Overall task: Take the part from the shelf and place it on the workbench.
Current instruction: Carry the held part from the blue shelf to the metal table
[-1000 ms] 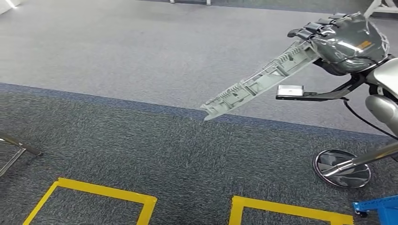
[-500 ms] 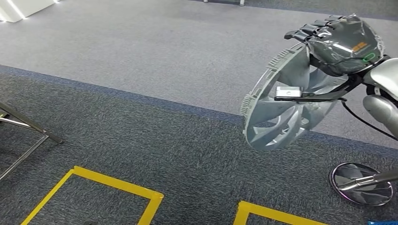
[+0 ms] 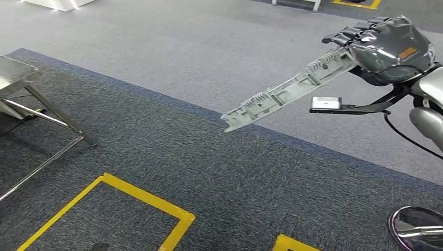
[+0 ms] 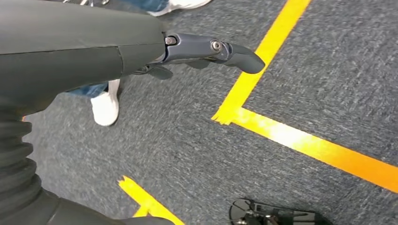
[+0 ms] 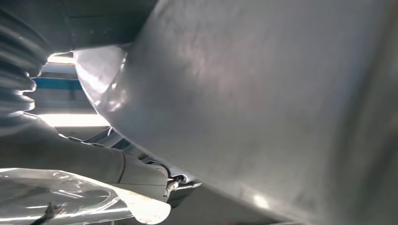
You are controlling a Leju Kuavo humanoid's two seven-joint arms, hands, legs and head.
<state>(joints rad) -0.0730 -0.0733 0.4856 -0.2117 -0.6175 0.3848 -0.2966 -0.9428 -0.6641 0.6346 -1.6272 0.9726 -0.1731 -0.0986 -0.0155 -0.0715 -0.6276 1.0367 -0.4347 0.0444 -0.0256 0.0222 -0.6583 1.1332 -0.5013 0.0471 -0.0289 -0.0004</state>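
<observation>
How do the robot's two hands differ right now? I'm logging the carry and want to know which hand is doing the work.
The right hand is raised and grips the grey part by one end; the left hand holds nothing. The right hand is wrapped in a clear plastic cover; the left hand shows none. The left hand hangs low above the dark carpet with its yellow tape. Both hands are grey.

Even, bright room light; glare on my glossy grey plastic-wrapped right hand (image 3: 389, 49) at 2 o'clock. My left wrist view is sharp; in the right one the near grey part looks soft.
</observation>
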